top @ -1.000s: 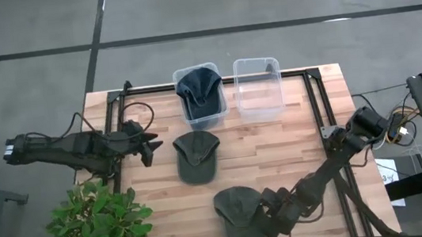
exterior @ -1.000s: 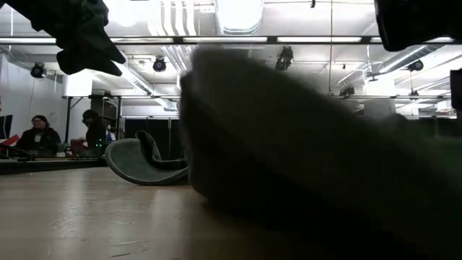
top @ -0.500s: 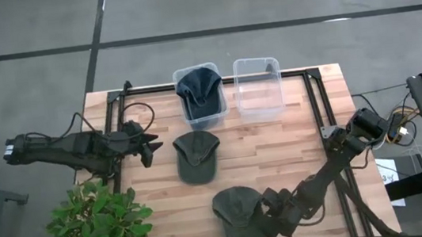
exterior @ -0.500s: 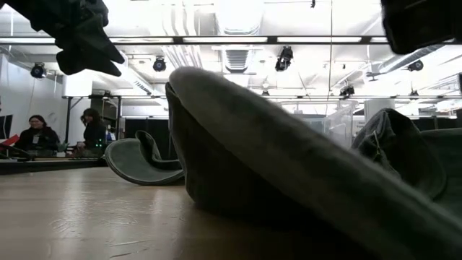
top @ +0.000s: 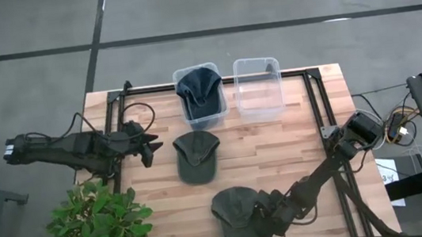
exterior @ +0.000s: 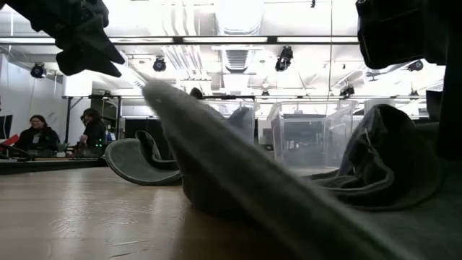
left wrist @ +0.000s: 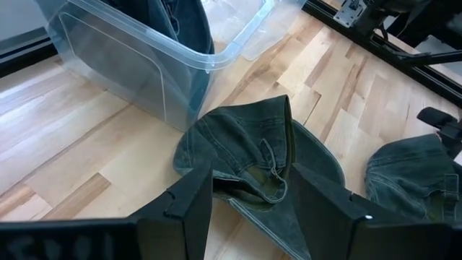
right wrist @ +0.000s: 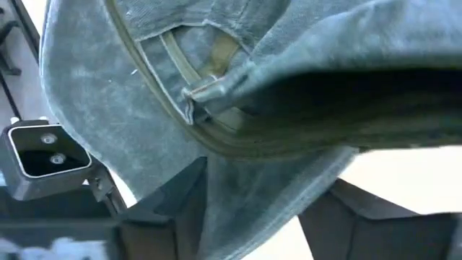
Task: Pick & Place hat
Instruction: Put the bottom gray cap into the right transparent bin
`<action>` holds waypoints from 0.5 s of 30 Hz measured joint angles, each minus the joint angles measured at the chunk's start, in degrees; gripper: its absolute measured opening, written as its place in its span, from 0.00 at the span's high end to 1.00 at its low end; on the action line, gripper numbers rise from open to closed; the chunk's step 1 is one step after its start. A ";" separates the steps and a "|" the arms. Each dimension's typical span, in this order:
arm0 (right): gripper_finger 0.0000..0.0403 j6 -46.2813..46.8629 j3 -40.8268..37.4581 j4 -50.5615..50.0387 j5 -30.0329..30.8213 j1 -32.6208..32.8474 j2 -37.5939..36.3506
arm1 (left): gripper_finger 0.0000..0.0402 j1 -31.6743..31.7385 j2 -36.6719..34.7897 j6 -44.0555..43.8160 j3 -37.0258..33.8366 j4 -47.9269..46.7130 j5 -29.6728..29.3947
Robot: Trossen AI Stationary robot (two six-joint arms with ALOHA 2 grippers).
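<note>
at the near green hat (top: 236,216) at the bottom centre of the high view, your right gripper (top: 264,218) is closing its fingers on the fabric. a second green hat (top: 196,154) lies mid-table. your left gripper (top: 147,146) hovers at centre left, fingers spread. farther up, a blue hat (top: 198,89) fills one bin (top: 213,119), beside a clear bin (top: 259,89).

Hats, three: one dark blue hat (top: 198,88) in a bin, one green hat (top: 196,156) mid-counter, one green hat (top: 234,215) at the near edge. Clear plastic bins, two: left bin (top: 202,118), right bin (top: 260,106). Potted plant (top: 99,224), one; robot arms, two; people in the room behind, two.
</note>
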 joint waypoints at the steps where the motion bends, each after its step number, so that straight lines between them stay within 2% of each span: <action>1: 0.57 -0.02 -0.13 0.22 0.02 -0.02 0.03 | 0.56 0.00 0.05 -0.14 -0.04 -0.01 0.02; 10: 0.93 0.35 -0.65 1.34 0.02 -0.12 -0.17 | 0.56 0.00 0.18 -0.86 -0.12 -0.01 0.37; 15: 0.96 0.33 -0.73 1.05 1.19 -0.12 -0.52 | 0.56 0.00 0.18 -1.33 -0.12 -0.04 1.08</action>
